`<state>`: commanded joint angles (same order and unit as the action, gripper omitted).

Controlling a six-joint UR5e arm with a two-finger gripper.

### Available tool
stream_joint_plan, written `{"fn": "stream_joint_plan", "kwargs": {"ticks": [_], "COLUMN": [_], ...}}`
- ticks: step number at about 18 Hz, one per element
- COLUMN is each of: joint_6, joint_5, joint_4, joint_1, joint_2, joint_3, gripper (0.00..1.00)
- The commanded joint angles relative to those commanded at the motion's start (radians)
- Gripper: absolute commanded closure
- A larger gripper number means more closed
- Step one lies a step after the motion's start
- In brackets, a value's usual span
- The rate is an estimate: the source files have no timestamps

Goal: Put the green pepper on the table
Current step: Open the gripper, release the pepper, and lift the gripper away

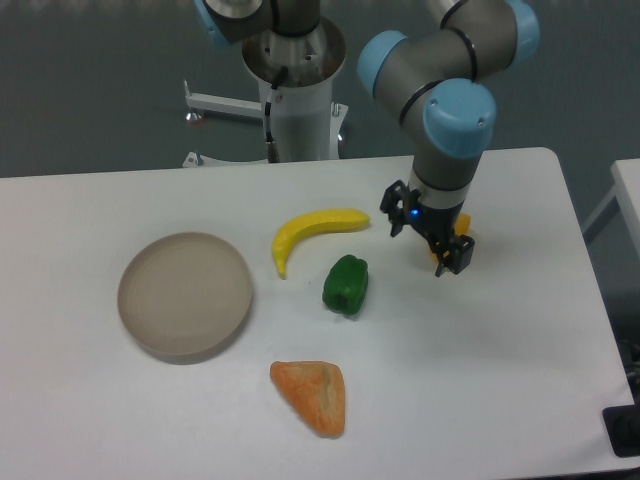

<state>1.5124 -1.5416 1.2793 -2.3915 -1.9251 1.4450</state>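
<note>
Green pepper [345, 285] resting free on white worktop [500, 350], below banana [312, 232]; fingers [440, 249] spread apart, holding nothing.

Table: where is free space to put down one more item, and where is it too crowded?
The table is bare right of the orange wedge, and along its back-left edge beyond the plate. The middle is crowded: banana, green pepper, open gripper.

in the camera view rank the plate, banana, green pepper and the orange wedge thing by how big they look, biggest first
1. Round beige plate, clearly largest.
2 and 3. Banana and orange wedge: too close to rank, the banana longer, the wedge broader.
4. Green pepper, smallest.
</note>
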Motion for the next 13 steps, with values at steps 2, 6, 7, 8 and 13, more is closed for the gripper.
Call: {"fn": "stream_joint_plan", "kwargs": {"ticks": [2,6,7,8,13], "joint_6": [0.015,0.017,0.017,0.017,0.017], "joint_5": [-0.032,-0.032,-0.034,-0.034,-0.034], "joint_4": [0.000,0.000,0.000,0.000,0.000], "joint_1": [0.000,0.002,0.003,0.005,0.003], "joint_2": [0.000,0.000,-0.003,-0.005,-0.005], "joint_3": [0.005,0.009,0.012,0.014,0.014], "gripper": [0.00,0.00,0.00,0.00,0.00]}}
